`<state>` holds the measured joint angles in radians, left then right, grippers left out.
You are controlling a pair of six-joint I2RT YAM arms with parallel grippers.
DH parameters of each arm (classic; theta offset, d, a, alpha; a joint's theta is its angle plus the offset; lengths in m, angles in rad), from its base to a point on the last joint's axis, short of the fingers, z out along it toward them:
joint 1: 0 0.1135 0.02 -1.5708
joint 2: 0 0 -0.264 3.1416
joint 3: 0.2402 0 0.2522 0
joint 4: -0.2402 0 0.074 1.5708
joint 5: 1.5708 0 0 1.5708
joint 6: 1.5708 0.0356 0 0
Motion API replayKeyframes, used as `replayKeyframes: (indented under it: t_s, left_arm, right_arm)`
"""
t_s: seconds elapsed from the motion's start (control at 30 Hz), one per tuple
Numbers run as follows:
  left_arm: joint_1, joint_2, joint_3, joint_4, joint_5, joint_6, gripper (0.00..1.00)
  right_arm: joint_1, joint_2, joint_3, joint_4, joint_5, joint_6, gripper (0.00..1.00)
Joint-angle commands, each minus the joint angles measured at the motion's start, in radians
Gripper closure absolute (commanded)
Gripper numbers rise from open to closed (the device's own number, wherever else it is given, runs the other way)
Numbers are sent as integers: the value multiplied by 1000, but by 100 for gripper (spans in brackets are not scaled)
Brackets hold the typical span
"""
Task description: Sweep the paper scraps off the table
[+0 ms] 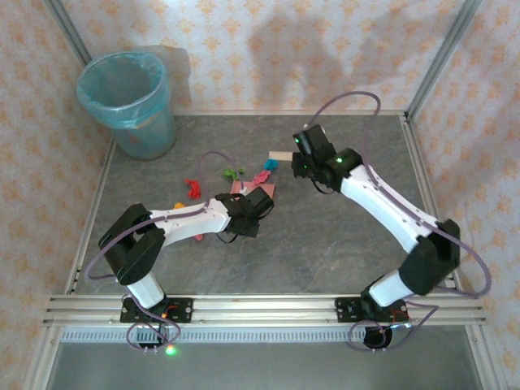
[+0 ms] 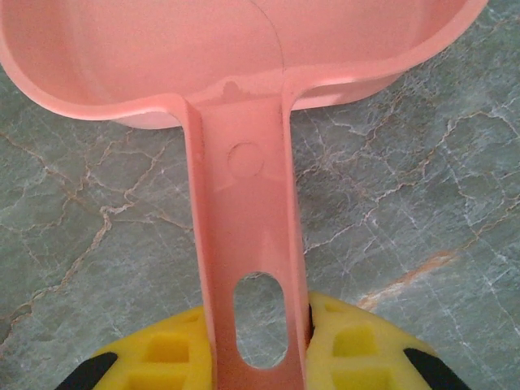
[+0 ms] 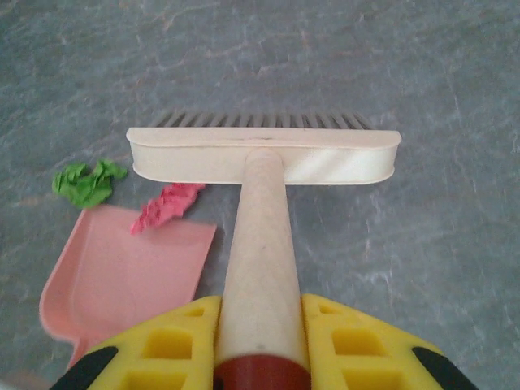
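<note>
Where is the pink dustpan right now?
The pink dustpan sits near the middle of the table in the top view, its handle clamped by the left gripper; a green scrap and a pink scrap lie near its open lip, beside the brush.

The dustpan (image 2: 244,49) ran past the top edge of the left wrist view, its front lip unseen. From above, the left tool (image 1: 256,203) covered much of it, and the paper scraps (image 1: 192,188) were too small to count, perhaps five.
</note>
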<state>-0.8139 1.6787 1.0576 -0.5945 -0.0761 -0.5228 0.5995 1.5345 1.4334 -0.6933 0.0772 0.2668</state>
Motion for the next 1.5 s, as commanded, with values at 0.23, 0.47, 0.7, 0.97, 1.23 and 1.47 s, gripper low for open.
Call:
replayKeyframes:
  t_s: [0.23,0.47,0.7,0.97,1.23,1.47]
  left_arm:
    - [9,-4,-4,-42,-41,-6,100]
    - [11,-4,-2,-42,-42,-6,100]
    - [11,1,-2,-41,-35,-6,100]
    - [11,6,-2,-36,-25,-4,100]
    - [11,9,-2,-35,-16,-2,100]
    - [12,8,-1,-37,-20,0,100]
  right_arm:
    - [11,279,257,-116,69,-26,100]
    - [84,248,189,-133,133,-52,100]
    - [94,153,55,-106,98,-37,100]
    - [97,58,-22,-85,116,-24,100]
    - [97,91,45,-65,217,-33,100]
    - [99,243,209,-98,151,-77,100]
